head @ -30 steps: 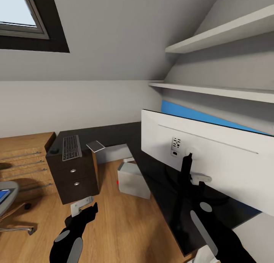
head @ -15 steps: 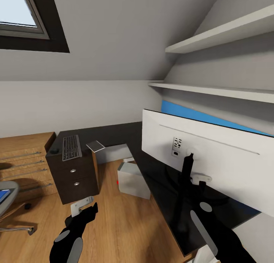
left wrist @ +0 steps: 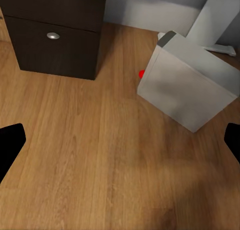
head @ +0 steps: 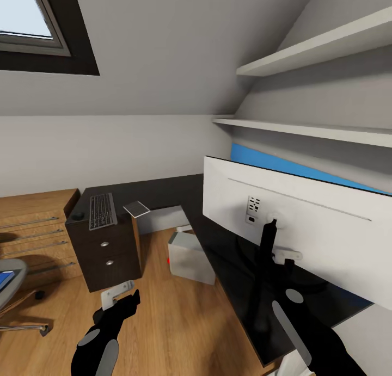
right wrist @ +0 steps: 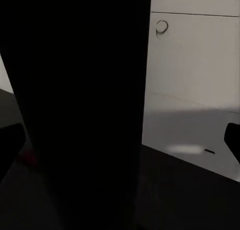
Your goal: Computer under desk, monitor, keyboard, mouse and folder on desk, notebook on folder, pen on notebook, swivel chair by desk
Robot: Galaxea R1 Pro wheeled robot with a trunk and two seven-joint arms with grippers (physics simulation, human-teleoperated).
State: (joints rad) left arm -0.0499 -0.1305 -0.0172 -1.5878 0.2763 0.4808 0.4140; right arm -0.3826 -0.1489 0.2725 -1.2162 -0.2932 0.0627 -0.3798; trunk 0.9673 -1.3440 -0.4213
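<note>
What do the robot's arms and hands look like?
Both arms are glossy black with rounded grey patches. The left arm ends in a small light grey block before its tool. The right arm has a long grey stripe and oval. The tool fingertips look black.

We see a glossy black desk top that reflects the monitor, whose back looks like matt white plastic. The floor is smooth wood with visible grain; the computer looks matt grey.
</note>
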